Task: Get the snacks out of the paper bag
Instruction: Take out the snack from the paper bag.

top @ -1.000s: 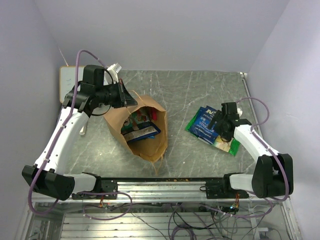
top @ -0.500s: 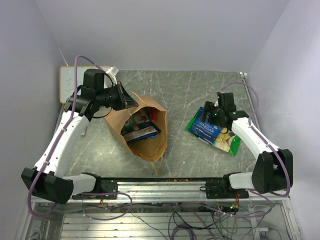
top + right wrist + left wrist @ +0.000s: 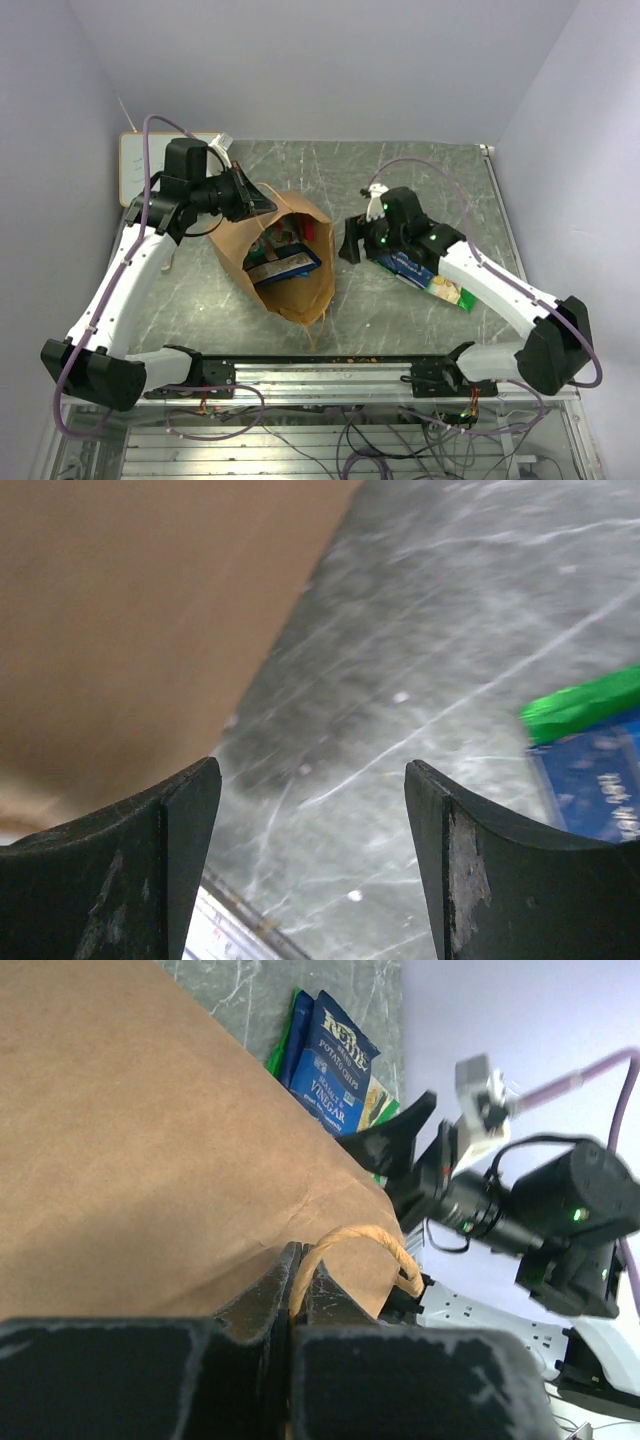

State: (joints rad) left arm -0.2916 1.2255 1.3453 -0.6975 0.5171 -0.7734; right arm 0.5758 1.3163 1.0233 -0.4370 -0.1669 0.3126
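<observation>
The brown paper bag (image 3: 300, 292) lies on the table with its mouth facing up toward the camera. Inside it I see snacks, among them a blue packet (image 3: 285, 265) and a red one (image 3: 306, 229). My left gripper (image 3: 262, 200) is shut on the bag's twisted paper handle (image 3: 372, 1238) at its top left rim. A blue snack packet (image 3: 413, 265) and a green and yellow one (image 3: 452, 291) lie on the table to the right. My right gripper (image 3: 350, 246) hangs open and empty between the bag (image 3: 130, 610) and the blue packet (image 3: 590, 785).
A small whiteboard (image 3: 130, 165) leans at the back left corner. A white stick (image 3: 167, 260) lies beside the left arm. Walls close in the table at the back and on both sides. A metal rail (image 3: 320, 365) runs along the near edge.
The right arm has swung left, from over the packets on the table toward the bag's right side, its gripper staying open. The left gripper has kept its hold on the handle.
</observation>
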